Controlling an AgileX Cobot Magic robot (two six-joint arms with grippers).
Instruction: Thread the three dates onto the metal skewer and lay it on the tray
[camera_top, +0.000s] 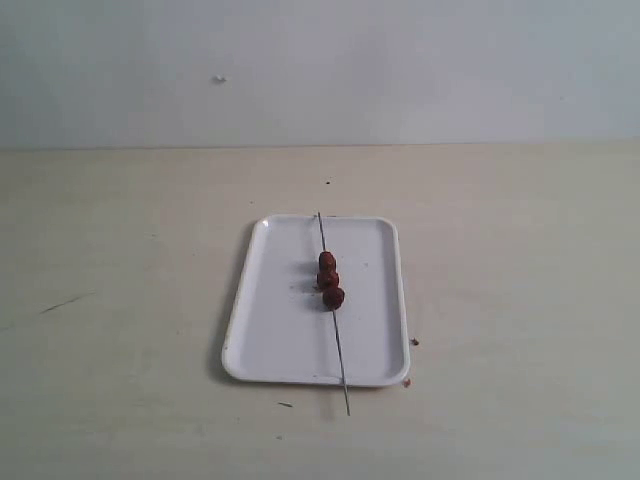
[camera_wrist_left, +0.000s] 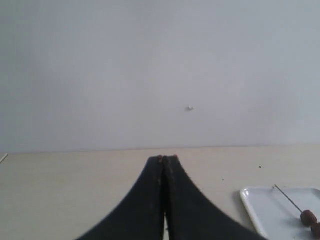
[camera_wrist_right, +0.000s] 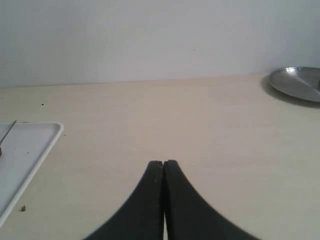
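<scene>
The white tray (camera_top: 280, 330) lies mid-table. Across it runs the thin metal skewer (camera_top: 338, 345), its near tip past the tray's front rim. Three dark reddish-brown dates (camera_top: 329, 279) sit on the skewer in a tight row. In the left wrist view a corner of the tray (camera_wrist_left: 260, 205), the skewer (camera_wrist_left: 287, 196) and a date (camera_wrist_left: 308, 217) show at the edge. My left gripper (camera_wrist_left: 164, 159) is shut and holds nothing, well away from the tray. My right gripper (camera_wrist_right: 163, 162) is likewise shut and empty; the tray (camera_wrist_right: 30, 145) lies off to its side. Neither arm shows in the exterior view.
A shallow metal dish (camera_wrist_right: 297, 82) rests on the table at the far edge of the right wrist view. Small reddish crumbs (camera_top: 414, 342) lie beside the tray's near right corner. A pale wall (camera_top: 320, 70) stands behind the beige tabletop.
</scene>
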